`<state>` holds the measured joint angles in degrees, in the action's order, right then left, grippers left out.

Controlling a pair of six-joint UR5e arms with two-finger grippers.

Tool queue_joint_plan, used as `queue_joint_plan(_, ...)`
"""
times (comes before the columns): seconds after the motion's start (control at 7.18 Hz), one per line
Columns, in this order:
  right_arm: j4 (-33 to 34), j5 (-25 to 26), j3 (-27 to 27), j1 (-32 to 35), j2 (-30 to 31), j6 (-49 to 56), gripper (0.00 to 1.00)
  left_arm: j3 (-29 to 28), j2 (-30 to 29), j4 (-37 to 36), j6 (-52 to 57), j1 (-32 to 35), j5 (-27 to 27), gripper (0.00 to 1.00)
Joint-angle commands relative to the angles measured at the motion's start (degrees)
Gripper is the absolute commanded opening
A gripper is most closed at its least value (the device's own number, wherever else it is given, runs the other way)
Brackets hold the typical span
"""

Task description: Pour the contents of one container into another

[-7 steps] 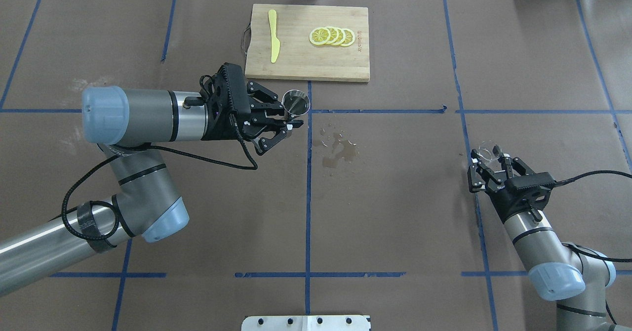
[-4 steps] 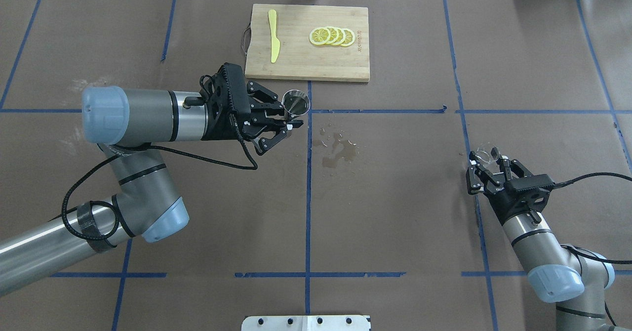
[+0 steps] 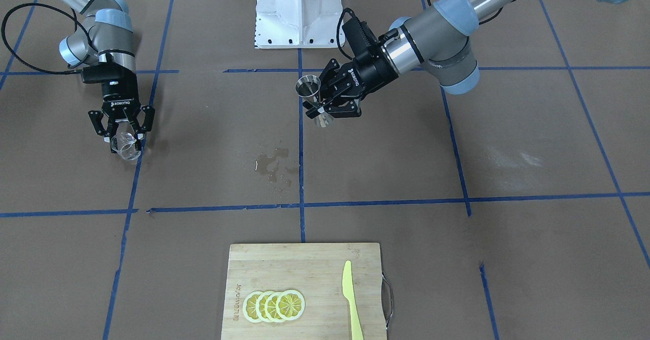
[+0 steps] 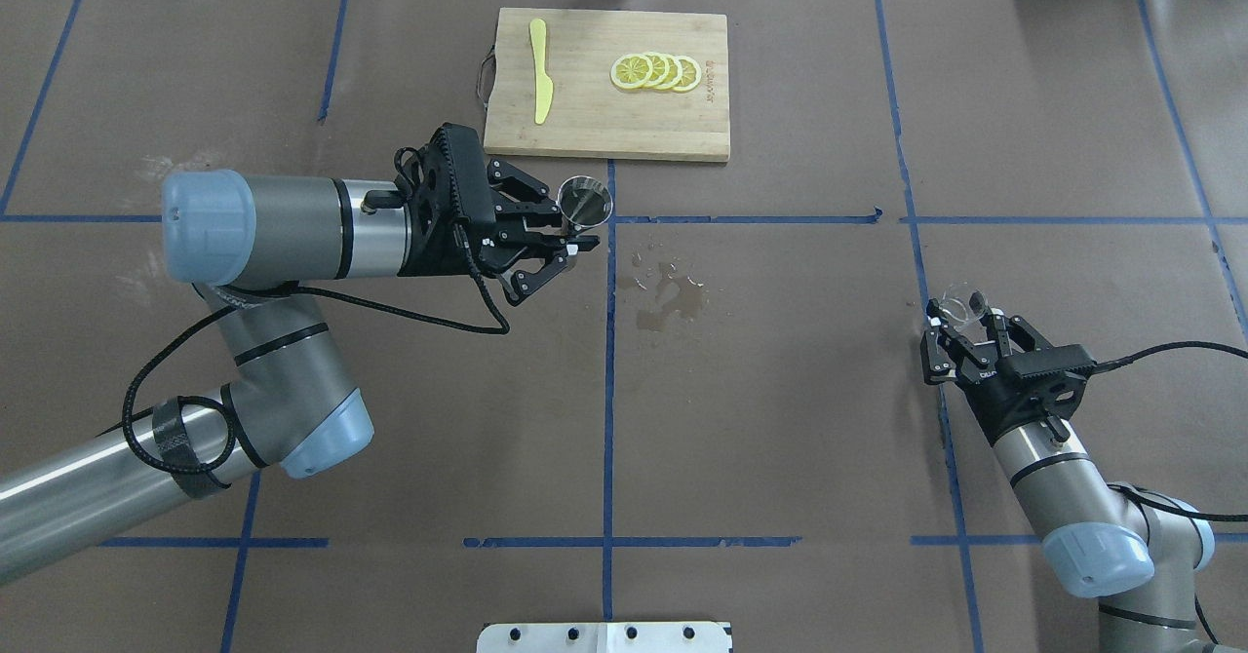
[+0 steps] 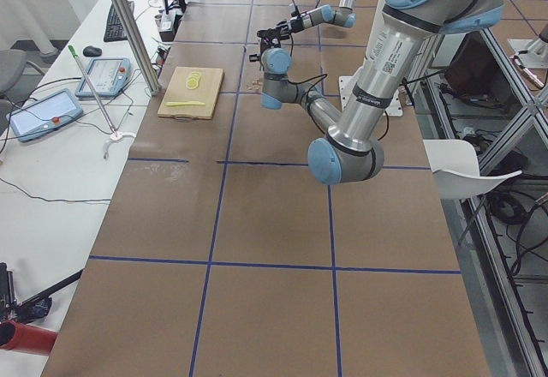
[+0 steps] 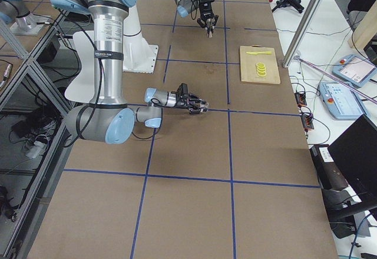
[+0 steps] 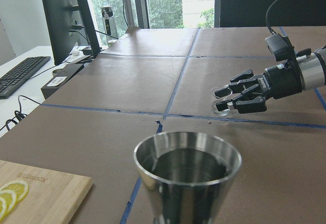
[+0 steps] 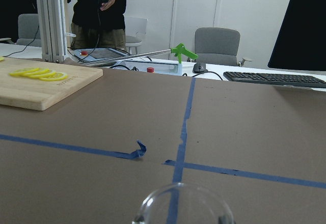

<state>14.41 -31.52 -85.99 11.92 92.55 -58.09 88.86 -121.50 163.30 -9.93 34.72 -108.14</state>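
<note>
While the left claw (image 4: pixel 577 242) is clenched on the narrow waist of the jigger (image 4: pixel 585 202), it holds that hourglass of 2 steel cones upright and clear of the table (image 4: pixel 780 458). Its black fingers reach in sideways. The left wrist view looks into the upper cone, which has a thin round rim and smooth mirror walls. A dark, glossy surface lies a little below the rim.

Well apart from it, the right claw (image 4: pixel 963 326) reaches low over the table. Its 2 fingers are spread on either side of the cup (image 3: pixel 125 146), a small tumbler of clear glass that sits right at the fingertips. Whether the pads press the glass or stand loose of it, I cannot tell.

A spill (image 4: pixel 668 297) of irregular wet blotches and droplets darkens the matte brown paper, which is crossed by blue tape lines. It lies between the 2 claws, near the left claw's tips and far from the right claw.

Beyond the left claw, away from the robot, lies a rectangular bamboo board (image 4: pixel 604 122) with a wire handle. It carries 4 overlapping lemon slices (image 4: pixel 655 71) and a flat pale-yellow knife (image 4: pixel 540 73).
</note>
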Motion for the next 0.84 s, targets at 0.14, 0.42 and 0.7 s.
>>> queue_joint_plan(0.14, 0.0, -0.03, 0.03, -0.06, 0.0, -0.53, 0.84, 0.0, -0.05, 0.0, 0.0, 0.0, 0.03, 0.0)
queue_joint_plan(0.42, 0.0, 0.06, 0.03, -0.06, 0.0, -0.53, 1.0, 0.0, 0.04, 0.09, 0.0, 0.0, 0.03, 0.0)
queue_joint_plan(0.7, -0.09, 0.06, -1.01, 0.03, 0.0, 0.43, 1.0, 0.0, 0.04, 0.09, 0.0, 0.09, 0.03, 0.0)
